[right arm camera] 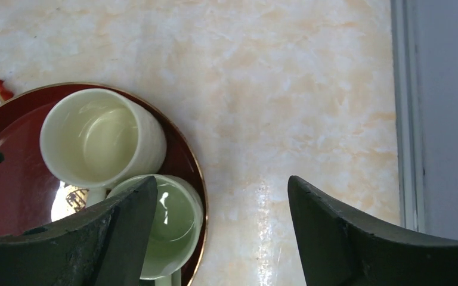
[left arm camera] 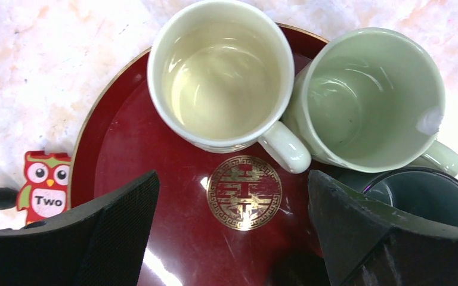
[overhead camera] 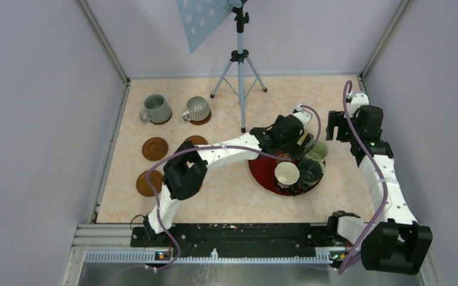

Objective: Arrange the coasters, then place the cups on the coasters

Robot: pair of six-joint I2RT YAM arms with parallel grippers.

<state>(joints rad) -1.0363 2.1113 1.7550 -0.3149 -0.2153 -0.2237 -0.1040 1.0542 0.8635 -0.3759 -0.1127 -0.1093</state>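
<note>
Five coasters [overhead camera: 154, 148] show on the left of the surface [overhead camera: 226, 196], laid in rows so each can take one cup. The two far ones are filled: the grey-green cup [overhead camera: 155, 108] and the ribbed grey cup [overhead camera: 198, 108] each stand upright on a disc. Three nearer coasters lie bare, two of them partly covered by the left arm. A sixth we cannot see; the arm's elbow may hide it.

Further right, the left tool [left arm camera: 232, 190] hangs over the red tray [left arm camera: 125, 155] with its fingers spread wide and nothing between them but the tray's gold emblem. We judge it is there to pick the next cup.

On the tray we count three cups from above: the white cup [overhead camera: 287, 174] at the near side, the dark teal cup [left arm camera: 429, 199] and the pale green cup [left arm camera: 370, 95]. The wrist views add a cream cup [left arm camera: 220, 71] touching the pale green one, so we judge four cups in all, crowded with handles close together. That makes six cups, two placed and four to go.

At the far right, the right tool [right arm camera: 219, 190] is spread too, holding nothing. It sits over bare surface just right of the tray, out of the left arm's way.
</note>
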